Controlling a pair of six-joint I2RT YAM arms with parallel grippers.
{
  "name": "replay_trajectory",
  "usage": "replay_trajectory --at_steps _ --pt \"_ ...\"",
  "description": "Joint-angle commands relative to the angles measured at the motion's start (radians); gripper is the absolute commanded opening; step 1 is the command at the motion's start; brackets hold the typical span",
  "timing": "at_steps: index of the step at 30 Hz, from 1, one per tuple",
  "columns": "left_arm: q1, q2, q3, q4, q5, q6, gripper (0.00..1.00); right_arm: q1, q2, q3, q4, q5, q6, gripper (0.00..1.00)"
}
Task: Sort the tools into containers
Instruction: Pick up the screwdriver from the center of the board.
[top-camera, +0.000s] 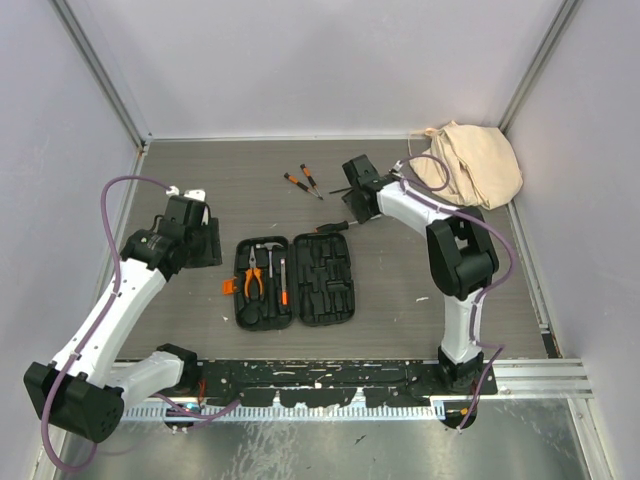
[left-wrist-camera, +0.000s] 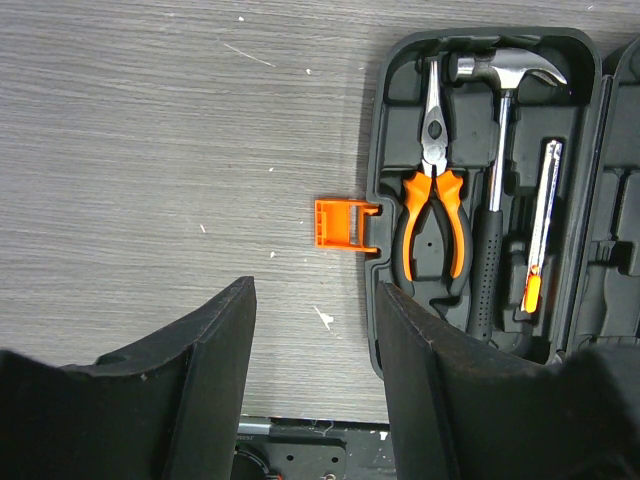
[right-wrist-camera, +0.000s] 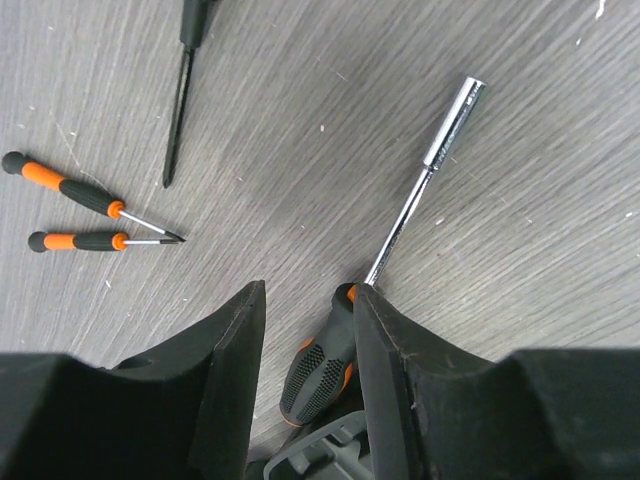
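The black tool case (top-camera: 325, 285) lies open in the middle of the table. Its left half holds orange-handled pliers (left-wrist-camera: 435, 205), a hammer (left-wrist-camera: 497, 170) and a slim orange-tipped tool (left-wrist-camera: 540, 235). Its orange latch (left-wrist-camera: 343, 222) sticks out to the left. My left gripper (left-wrist-camera: 315, 290) is open and empty over bare table just left of the case. My right gripper (right-wrist-camera: 307, 295) is open and hovers over the black-and-orange handle of a long-shafted driver (right-wrist-camera: 325, 365) lying on the table behind the case. The right finger (right-wrist-camera: 385, 340) is still above the handle.
Two small orange-and-black screwdrivers (right-wrist-camera: 85, 190) and a thin black screwdriver (right-wrist-camera: 178, 110) lie loose behind the case. A beige cloth bag (top-camera: 470, 162) sits in the back right corner. Walls close in the table on three sides.
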Motion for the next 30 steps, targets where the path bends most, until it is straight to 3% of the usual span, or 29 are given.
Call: replay_trajectory --at_steps 1,18,30 --pt "0.006 -0.007 0.0 0.039 0.004 0.019 0.53 0.003 0.025 0.071 -0.131 0.035 0.107 0.46" --pt "0.005 -0.011 0.0 0.041 0.004 0.019 0.53 0.005 0.169 0.214 -0.26 0.03 0.144 0.42" --pt "0.006 -0.01 0.0 0.041 -0.004 0.019 0.53 0.001 0.221 0.243 -0.261 0.001 0.182 0.23"
